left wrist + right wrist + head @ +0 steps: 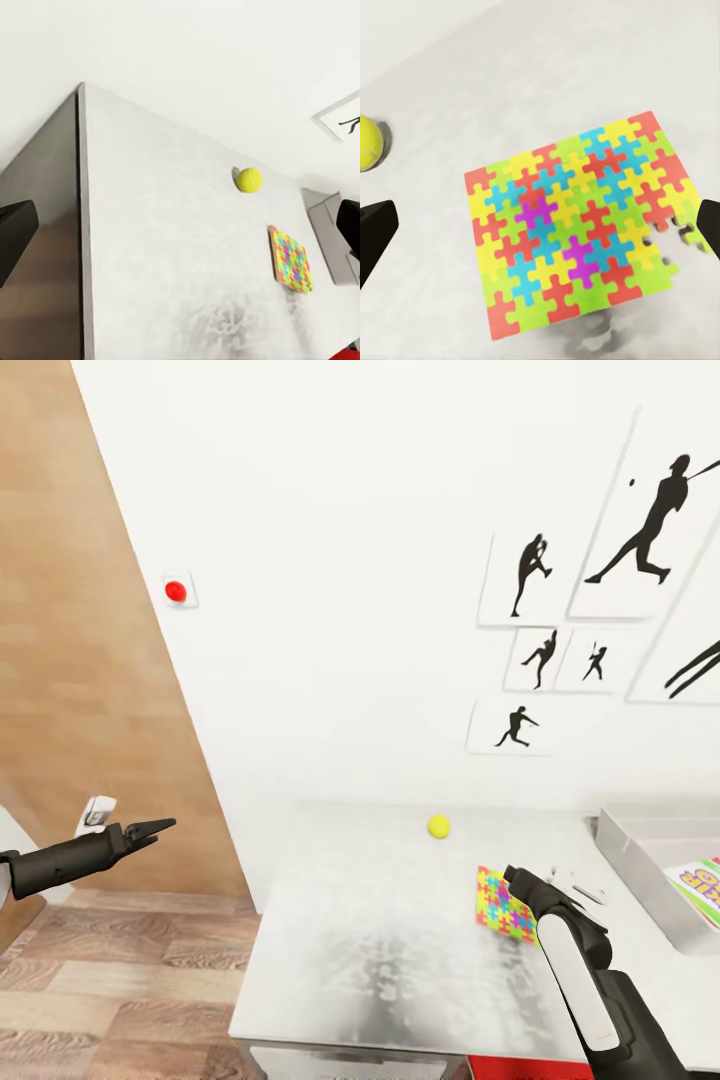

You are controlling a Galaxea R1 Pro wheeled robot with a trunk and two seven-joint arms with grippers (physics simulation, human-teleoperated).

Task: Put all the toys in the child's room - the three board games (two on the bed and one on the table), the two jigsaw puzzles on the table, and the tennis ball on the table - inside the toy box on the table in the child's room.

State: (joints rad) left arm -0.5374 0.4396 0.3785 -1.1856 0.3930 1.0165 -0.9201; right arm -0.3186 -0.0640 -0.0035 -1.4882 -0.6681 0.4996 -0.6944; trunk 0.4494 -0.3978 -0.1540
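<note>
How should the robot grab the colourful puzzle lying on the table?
The jigsaw puzzle lies flat and thin on the table, so probably best from above, pinching across an edge. The right gripper hovers over it with its fingers spread either side; a corner with missing pieces looks weaker, so avoid that.

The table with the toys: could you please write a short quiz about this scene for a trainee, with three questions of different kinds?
1. True or false: the tennis ball lies inside the toy box.
2. Multiple choice: the right claw is above which thing? A) the jigsaw puzzle B) the red wall button C) the floor
3. Fill in: the left claw is beside the table, over the ______ floor.

Key: 1. False, it lies on the table. 2. A. 3. wood-plank.
</note>
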